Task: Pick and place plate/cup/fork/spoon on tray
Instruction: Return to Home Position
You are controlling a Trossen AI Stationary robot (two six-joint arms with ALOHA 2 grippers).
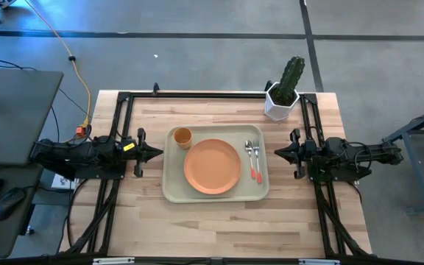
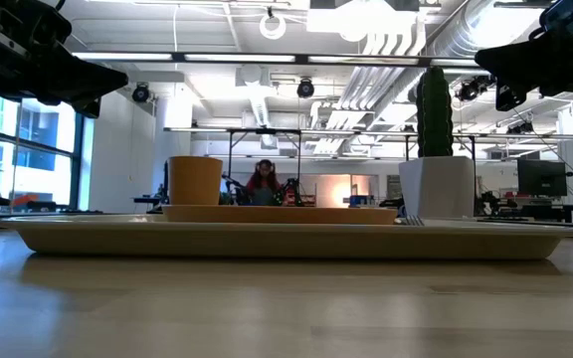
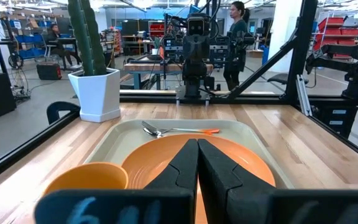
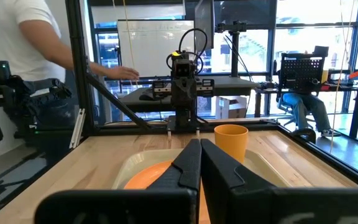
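Note:
The cream tray (image 1: 172, 190) lies at the table's middle. On it rest the orange plate (image 1: 212, 166), the small orange cup (image 1: 182, 136) at its far left corner, and the fork (image 1: 257, 160) and spoon (image 1: 249, 156) side by side along its right side. My left gripper (image 1: 158, 153) is shut and empty, above the table left of the tray. My right gripper (image 1: 278, 152) is shut and empty, right of the tray. The left wrist view shows the plate (image 3: 166, 158), cup (image 3: 89, 180) and cutlery (image 3: 179, 130); the right wrist view shows the cup (image 4: 231, 142).
A white pot with a green cactus (image 1: 284, 92) stands at the table's far right, behind the tray. Black frame rails (image 1: 197, 95) run along the table's far, left and right sides. Bare wood lies in front of the tray. People show in the room beyond.

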